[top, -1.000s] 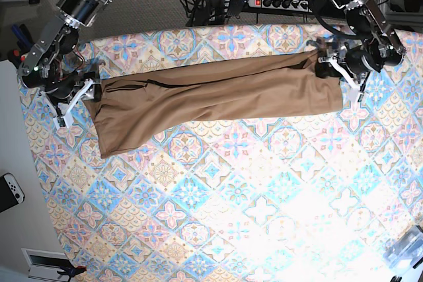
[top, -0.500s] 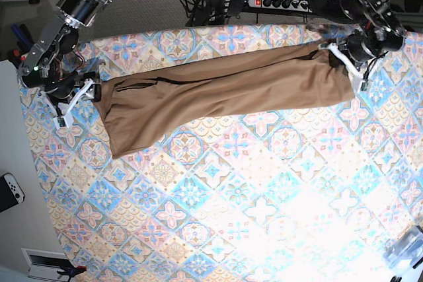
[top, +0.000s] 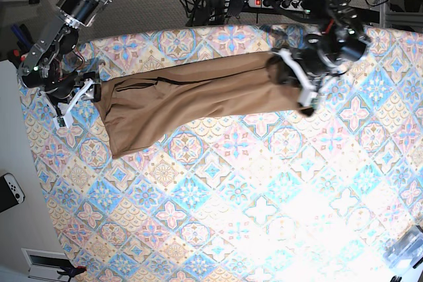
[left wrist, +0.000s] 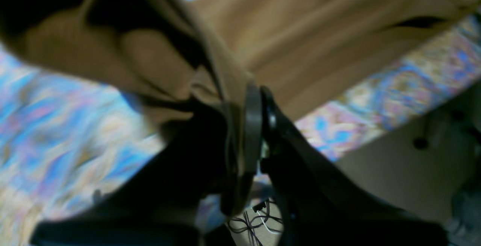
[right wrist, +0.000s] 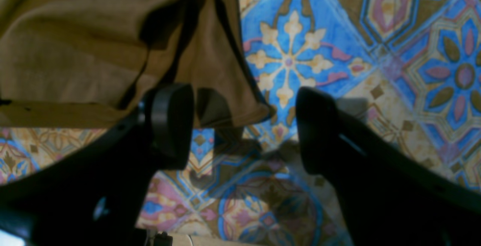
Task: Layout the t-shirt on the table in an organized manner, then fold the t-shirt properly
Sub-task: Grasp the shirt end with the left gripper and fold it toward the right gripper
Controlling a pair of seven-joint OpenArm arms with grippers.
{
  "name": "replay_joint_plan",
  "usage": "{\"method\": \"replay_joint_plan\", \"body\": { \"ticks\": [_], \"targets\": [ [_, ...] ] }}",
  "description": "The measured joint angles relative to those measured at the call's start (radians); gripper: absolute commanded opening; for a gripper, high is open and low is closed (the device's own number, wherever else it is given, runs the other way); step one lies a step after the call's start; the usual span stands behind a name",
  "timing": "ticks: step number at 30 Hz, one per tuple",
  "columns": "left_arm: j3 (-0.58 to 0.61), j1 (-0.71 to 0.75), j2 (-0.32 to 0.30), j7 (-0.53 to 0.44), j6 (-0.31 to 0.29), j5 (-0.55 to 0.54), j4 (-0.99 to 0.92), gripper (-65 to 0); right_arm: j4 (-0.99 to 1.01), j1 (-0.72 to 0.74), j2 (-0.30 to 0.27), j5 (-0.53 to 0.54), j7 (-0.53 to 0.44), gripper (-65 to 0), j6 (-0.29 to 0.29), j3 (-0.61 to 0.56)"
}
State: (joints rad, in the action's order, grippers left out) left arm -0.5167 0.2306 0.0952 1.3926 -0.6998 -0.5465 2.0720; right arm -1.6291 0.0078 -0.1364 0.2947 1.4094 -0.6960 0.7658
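— Tan-brown soft fabric, one piece only: a single t-shirt with darker brown seams, lying in a long band across the far part of the surface, which wears one cloth of blue, pink and cream diamond tiles. How many arms do you count?

— Two. The left end effector sits at one end of the t-shirt, near the middle of the far edge. In the left wrist view its fingers are pressed together on a fold of the tan cloth, which bunches and lifts above them.

— And the other?

— The right end effector stands spread wide at the opposite end of the garment. Its two black pads are well apart; a hemmed corner of the t-shirt lies on the cloth between them, not gripped.

— Any writing or labels?

— None that I can read. One white power strip with a red switch lies on the floor beyond the surface, among black cables. One white game controller rests on the plain white top beside the patterned cloth. Print on either is too small to tell.
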Motion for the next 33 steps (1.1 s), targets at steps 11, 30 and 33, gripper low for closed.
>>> {"method": "replay_joint_plan", "body": {
  "ticks": [11,30,33],
  "targets": [
    [0.268,-0.063,0.055,-0.008,0.000,0.015,-0.017,-65.0,0.000,0.000,0.000,0.000,0.000,-24.5,0.000,0.000],
    [0.427,-0.102,0.055,-0.135,0.004,0.018,-0.241,-36.4,0.000,-0.002,-0.002,0.000,0.000,-24.5,0.000,0.000],
    [0.438,-0.103,0.053,-0.134,0.004,0.010,-0.241,-19.5,0.000,-0.002,-0.003,0.000,0.000,-24.5,0.000,0.000]
  ]
}}
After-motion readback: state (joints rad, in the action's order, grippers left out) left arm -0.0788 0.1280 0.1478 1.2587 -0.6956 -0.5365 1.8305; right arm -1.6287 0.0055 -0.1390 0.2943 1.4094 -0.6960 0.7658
